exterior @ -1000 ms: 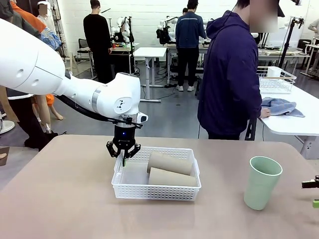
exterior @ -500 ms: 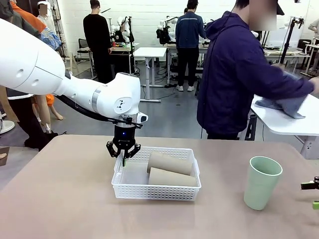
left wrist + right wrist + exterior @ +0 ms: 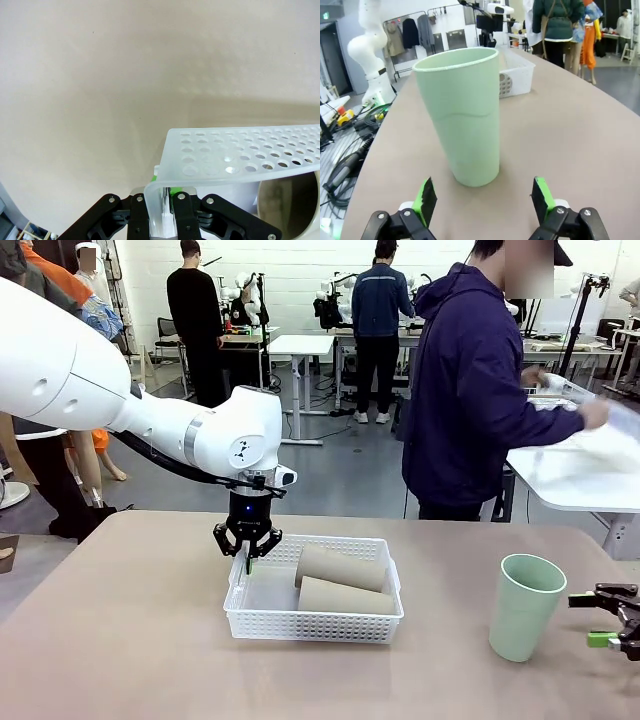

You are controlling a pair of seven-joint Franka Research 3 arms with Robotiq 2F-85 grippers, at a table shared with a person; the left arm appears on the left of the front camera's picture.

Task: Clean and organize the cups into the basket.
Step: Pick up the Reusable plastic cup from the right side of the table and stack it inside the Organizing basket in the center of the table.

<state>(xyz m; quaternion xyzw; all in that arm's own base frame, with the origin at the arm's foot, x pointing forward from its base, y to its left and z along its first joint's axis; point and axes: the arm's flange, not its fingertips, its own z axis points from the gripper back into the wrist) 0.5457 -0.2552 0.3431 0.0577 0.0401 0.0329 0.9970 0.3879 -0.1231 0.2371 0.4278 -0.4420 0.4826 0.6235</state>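
Two tan-brown cups [image 3: 341, 566] [image 3: 346, 597] lie on their sides in the white lattice basket [image 3: 310, 625] at the table's middle. My left gripper [image 3: 247, 558] is shut on the basket's left rim; in the left wrist view its fingers [image 3: 181, 212] pinch the perforated wall [image 3: 240, 155], and a tan cup's mouth [image 3: 295, 200] shows at the right. The mint green cup [image 3: 525, 606] stands upright on the table at the right. My right gripper [image 3: 612, 620] is open just right of it. In the right wrist view the cup [image 3: 462, 115] stands ahead of the open gripper [image 3: 483, 197], apart from the pads.
A person in a dark hoodie [image 3: 470, 390] stands beyond the far edge, turned toward a white side table [image 3: 590, 480] at the right. Bare tabletop [image 3: 120, 640] lies left of the basket and between the basket and the mint cup.
My right gripper has come further into the front view, toward the mint cup. The person has stayed at the side table. The left arm and basket have not moved.
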